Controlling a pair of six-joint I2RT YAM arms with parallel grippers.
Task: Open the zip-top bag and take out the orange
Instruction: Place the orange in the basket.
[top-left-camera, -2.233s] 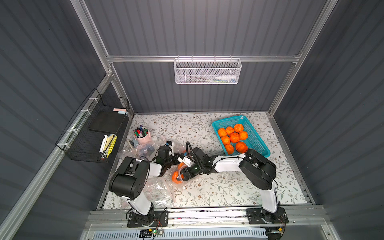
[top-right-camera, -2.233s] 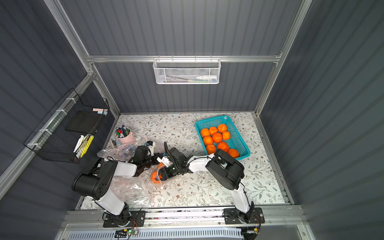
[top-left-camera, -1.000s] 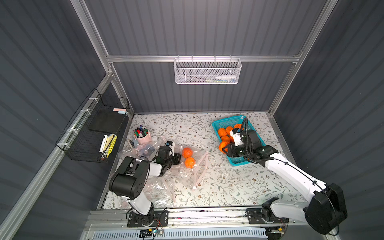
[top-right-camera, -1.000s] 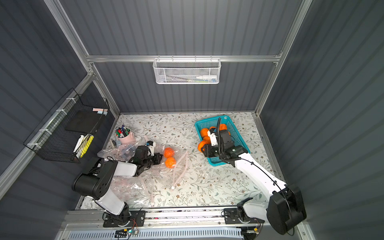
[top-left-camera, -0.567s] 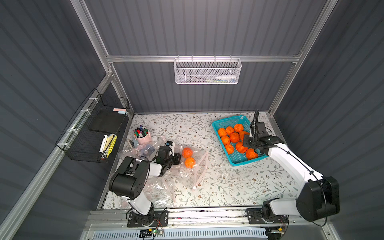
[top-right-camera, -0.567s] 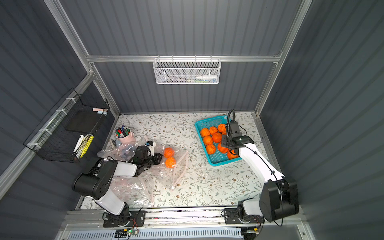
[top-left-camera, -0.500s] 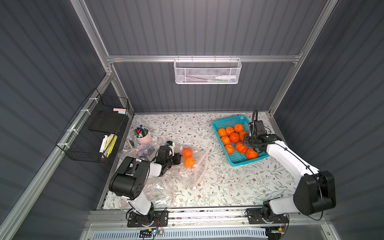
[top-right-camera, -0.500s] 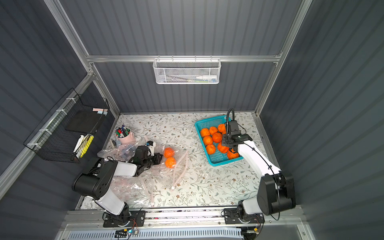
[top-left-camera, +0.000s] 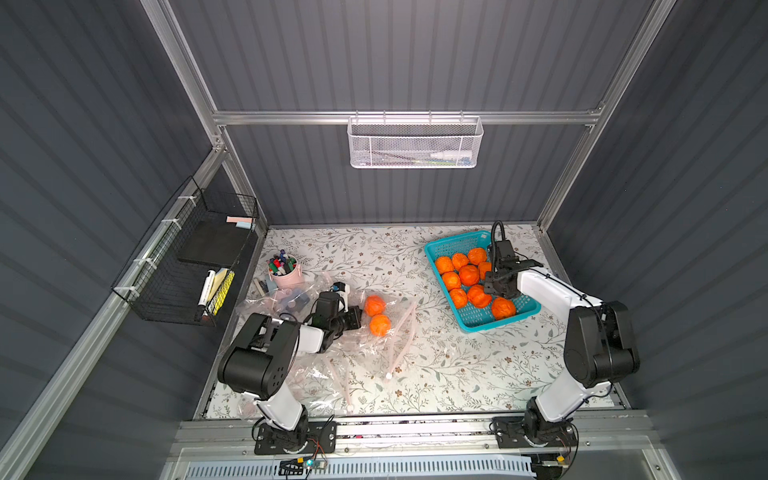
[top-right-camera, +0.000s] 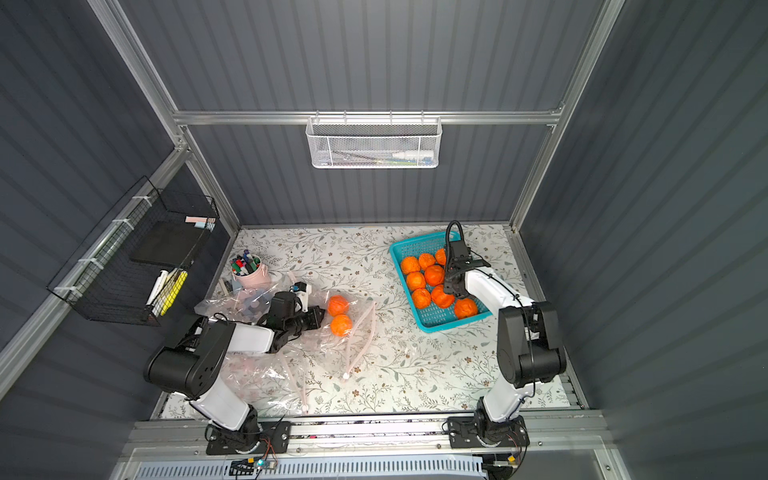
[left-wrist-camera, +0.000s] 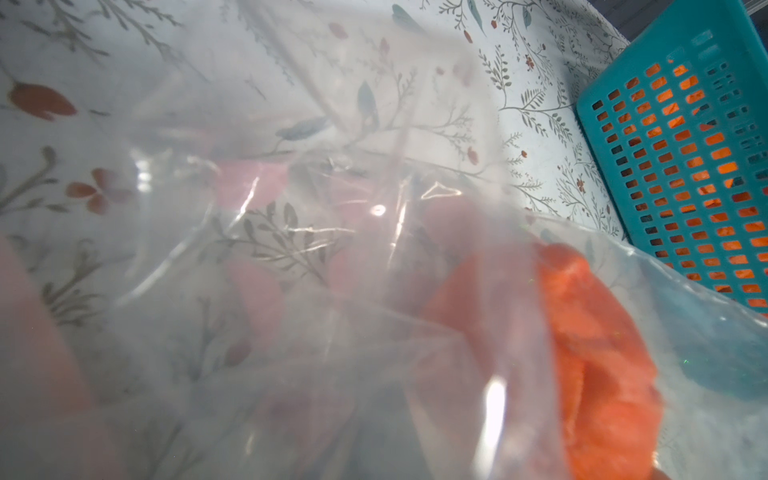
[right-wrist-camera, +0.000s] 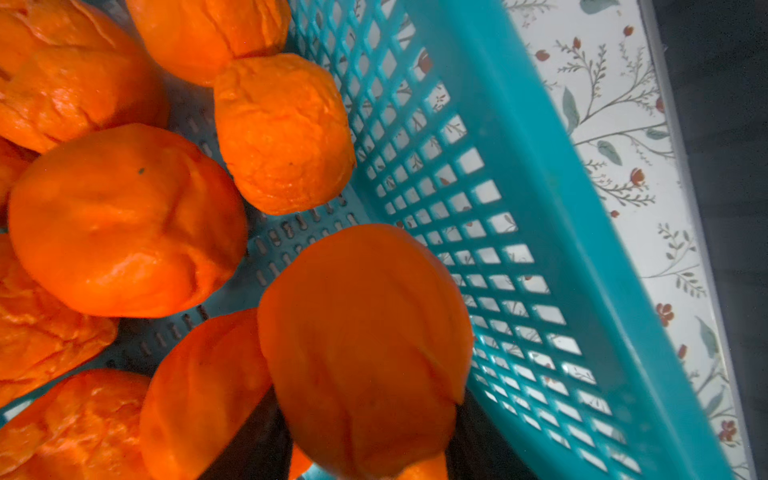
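A couple of seconds before, my right gripper (top-left-camera: 496, 286) was down at the zip-top bag (top-left-camera: 361, 349), well away from the teal basket (top-left-camera: 453, 242). Now it had swung all the way across and hung low over the basket, just above the other oranges (top-left-camera: 469, 274) piled there. Its jaws were partway apart and wrapped around one orange (right-wrist-camera: 365, 349), which filled the right wrist view close above the basket floor. So that orange was out of the bag. I judged this trip was nearly done: all that was left was to let go.

My left gripper (top-left-camera: 354, 318) had not moved. It stayed well apart from the basket, with its jaws squeezed tight on the clear plastic of the bag to hold it in place. The bag's pink zip strip (top-left-camera: 399, 351) lay loose and open on the side toward the basket. Two more oranges (top-left-camera: 374, 304) sat in the bag, just beside my left gripper on its basket side. I thought I would have to go back for them.
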